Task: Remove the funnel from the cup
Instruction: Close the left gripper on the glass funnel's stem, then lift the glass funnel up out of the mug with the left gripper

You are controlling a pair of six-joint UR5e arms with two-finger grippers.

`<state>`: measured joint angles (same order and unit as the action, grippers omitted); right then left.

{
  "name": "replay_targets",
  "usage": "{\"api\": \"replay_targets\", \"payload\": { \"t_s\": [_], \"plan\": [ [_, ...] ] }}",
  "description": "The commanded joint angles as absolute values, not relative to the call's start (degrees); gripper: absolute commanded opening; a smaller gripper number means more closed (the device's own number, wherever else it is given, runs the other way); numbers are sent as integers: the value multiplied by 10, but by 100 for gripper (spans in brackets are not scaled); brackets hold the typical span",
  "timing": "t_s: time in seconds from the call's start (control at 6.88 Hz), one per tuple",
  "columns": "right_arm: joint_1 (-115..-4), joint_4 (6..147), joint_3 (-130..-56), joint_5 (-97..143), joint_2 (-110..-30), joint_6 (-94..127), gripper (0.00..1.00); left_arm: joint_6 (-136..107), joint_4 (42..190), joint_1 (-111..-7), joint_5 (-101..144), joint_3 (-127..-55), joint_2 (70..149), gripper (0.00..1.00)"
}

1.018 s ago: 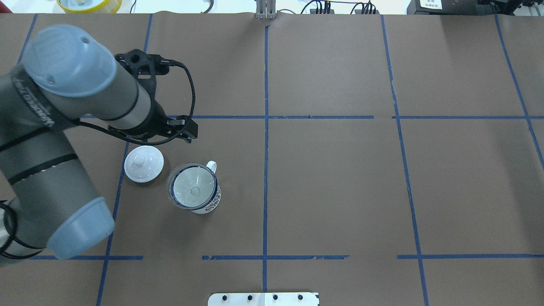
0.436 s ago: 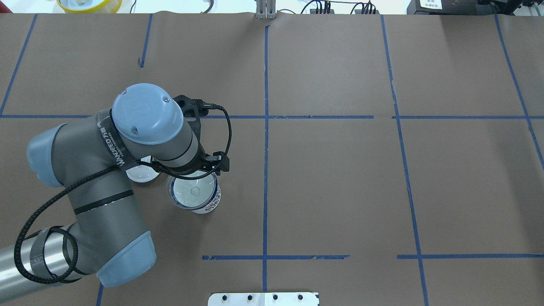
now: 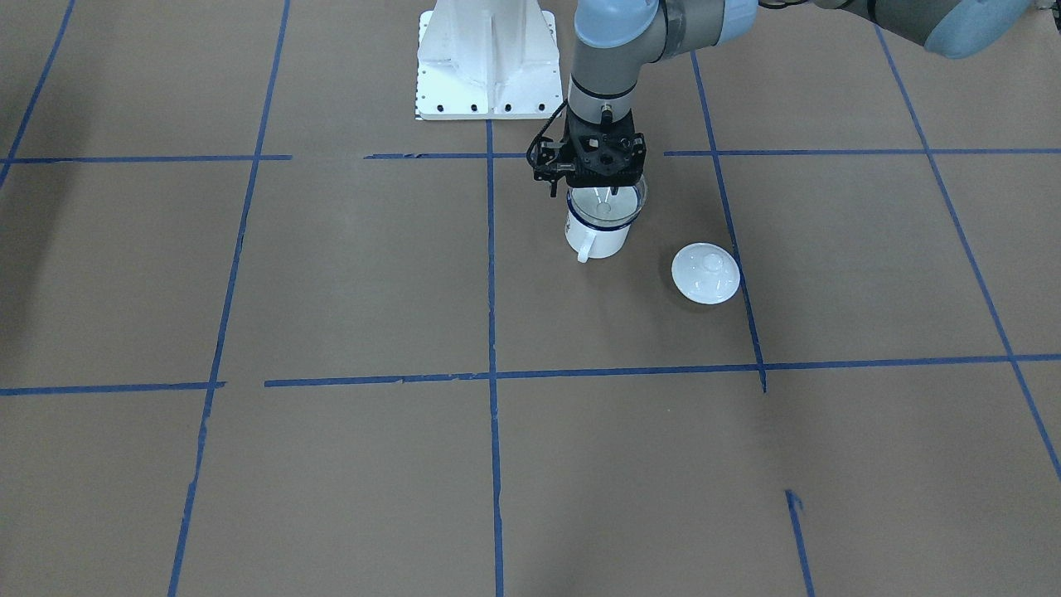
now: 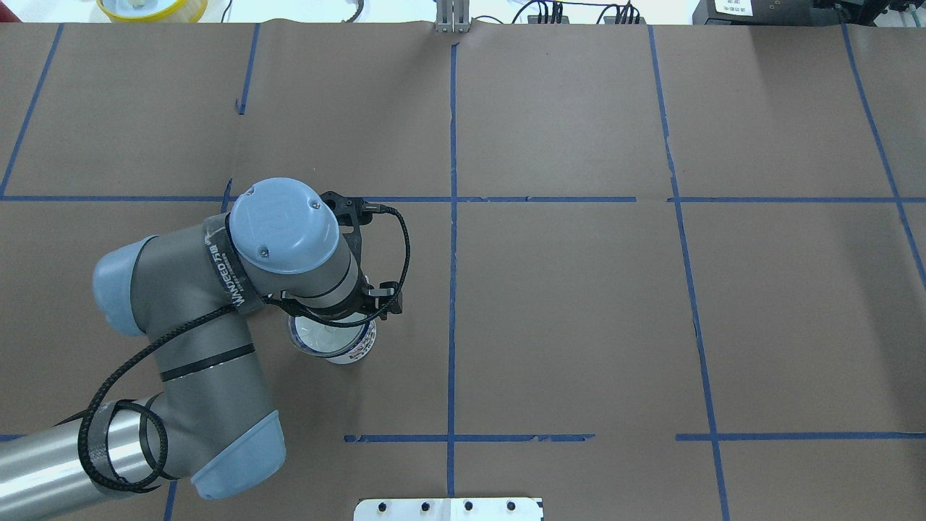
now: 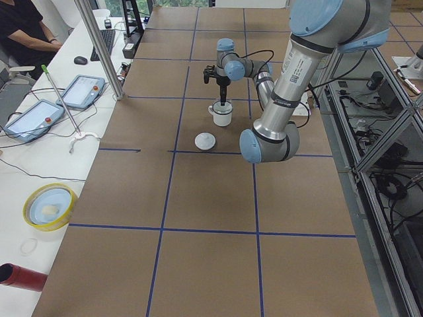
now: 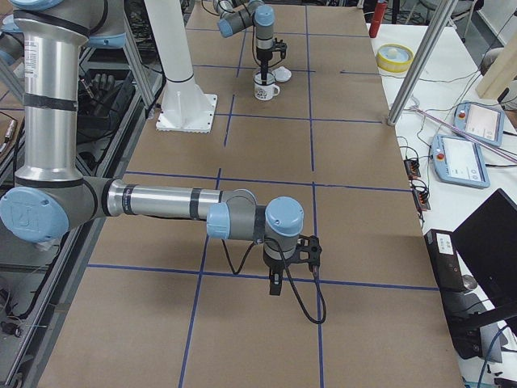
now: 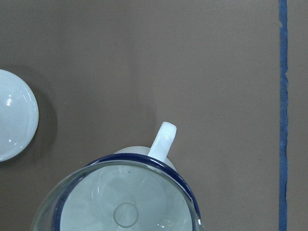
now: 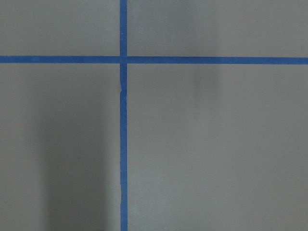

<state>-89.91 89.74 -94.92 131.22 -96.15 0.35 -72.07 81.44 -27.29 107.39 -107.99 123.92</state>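
The cup (image 3: 598,230) is a white enamel mug with a dark blue rim, standing upright on the brown table. The clear funnel (image 3: 605,205) sits in its mouth. Both show in the left wrist view, the funnel (image 7: 126,204) inside the cup rim (image 7: 144,161), with the handle toward the top. In the overhead view only the near part of the cup (image 4: 347,346) shows under the wrist. My left gripper (image 3: 606,187) hangs straight down over the funnel; its jaws are wide open, though I cannot tell whether they are moving. My right gripper (image 6: 275,284) hangs over bare table far from the cup; I cannot tell its state.
A white round knobbed lid (image 3: 705,273) lies flat on the table beside the cup, also in the left wrist view (image 7: 12,115); my left arm hides it in the overhead view. The white robot base (image 3: 485,58) stands behind the cup. Blue tape lines cross the table.
My left arm has swung from beyond the lid toward the cup. Its wrist now stands over the cup and funnel and hides the lid in the overhead view.
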Motion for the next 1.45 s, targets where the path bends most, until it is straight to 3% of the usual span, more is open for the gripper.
{"api": "replay_targets", "payload": {
  "t_s": [0.0,0.15,0.29,0.58,1.02,1.31],
  "plan": [
    [-899,897,-949,1312,-962,4,100,-732,830,-272,1074,-1072,1240,38],
    [-899,897,-949,1312,-962,4,100,-733,829,-272,1073,-1076,1241,10],
    [-899,897,-949,1312,-962,4,100,-733,825,-273,1074,-1081,1242,0],
    [-899,897,-949,1312,-962,4,100,-735,815,-277,1075,-1104,1239,0],
    [-899,897,-949,1312,-962,4,100,-730,659,-341,1079,-1231,1264,0],
    [-899,897,-949,1312,-962,4,100,-736,642,-398,1080,-1245,1287,0]
  ]
}}
